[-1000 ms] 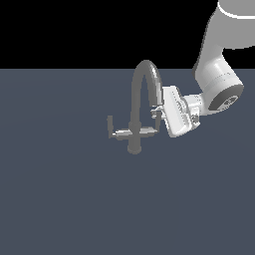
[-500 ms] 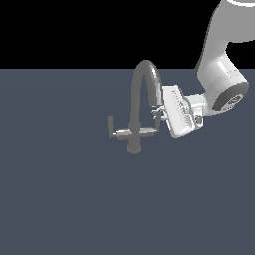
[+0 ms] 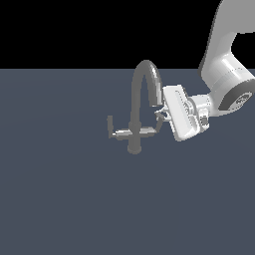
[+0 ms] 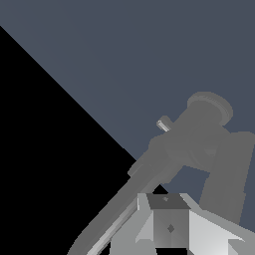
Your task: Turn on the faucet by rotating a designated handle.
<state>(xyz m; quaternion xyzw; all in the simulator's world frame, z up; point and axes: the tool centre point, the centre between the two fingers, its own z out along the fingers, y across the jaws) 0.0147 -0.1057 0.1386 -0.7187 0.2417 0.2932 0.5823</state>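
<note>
Hand point(image 3: 162, 117) at faucet's point(image 3: 137, 114) side toward exterior view's right, fingertips above crossbar end below spout tip. Handle point(image 3: 158, 124): thin dark lever, long axis roughly upright, directly at fingertips; contact or gap not resolvable. Hand state: cannot tell, fingers merge with handle and spout in exterior view. Wrist view: hand point(image 4: 167, 226) cut off at frame edge, faucet point(image 4: 199, 134) seen close, handle not separable from grey body. Farther: lighter lever point(image 3: 110, 124) on opposite crossbar arm, well apart from hand. Faucet base on table point(image 3: 60, 199).
</note>
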